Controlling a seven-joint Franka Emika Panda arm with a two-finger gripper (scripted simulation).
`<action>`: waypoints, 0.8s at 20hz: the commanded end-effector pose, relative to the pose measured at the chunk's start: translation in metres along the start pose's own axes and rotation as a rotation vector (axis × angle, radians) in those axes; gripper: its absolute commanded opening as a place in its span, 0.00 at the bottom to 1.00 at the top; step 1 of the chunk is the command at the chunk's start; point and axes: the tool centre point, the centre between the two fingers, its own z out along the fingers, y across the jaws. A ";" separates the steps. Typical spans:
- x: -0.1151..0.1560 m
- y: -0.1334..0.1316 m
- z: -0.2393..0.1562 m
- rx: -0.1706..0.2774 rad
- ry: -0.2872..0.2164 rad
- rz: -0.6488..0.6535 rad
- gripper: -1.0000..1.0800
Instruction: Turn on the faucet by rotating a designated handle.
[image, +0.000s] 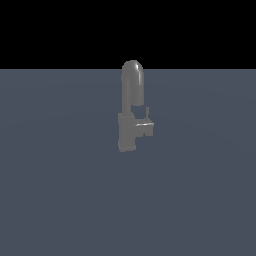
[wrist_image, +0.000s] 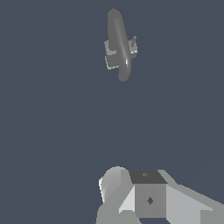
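Pale end effector (wrist_image: 131, 197) nearest the wrist camera, grip state unclear, touching nothing, well apart from grey faucet (image: 132, 95).

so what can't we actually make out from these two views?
- Gripper: absent from the exterior view; in the wrist view the picture's edge cuts it off, so open or shut is unclear.
- Handle: small and same grey as the faucet; its pin barely resolves. In the wrist view the spout overlaps it.
- Faucet outlet: neither view shows it.
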 end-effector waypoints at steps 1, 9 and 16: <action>0.000 0.000 0.000 0.000 0.000 0.000 0.00; 0.008 -0.001 0.001 0.016 -0.021 0.017 0.00; 0.030 -0.002 0.004 0.058 -0.074 0.059 0.00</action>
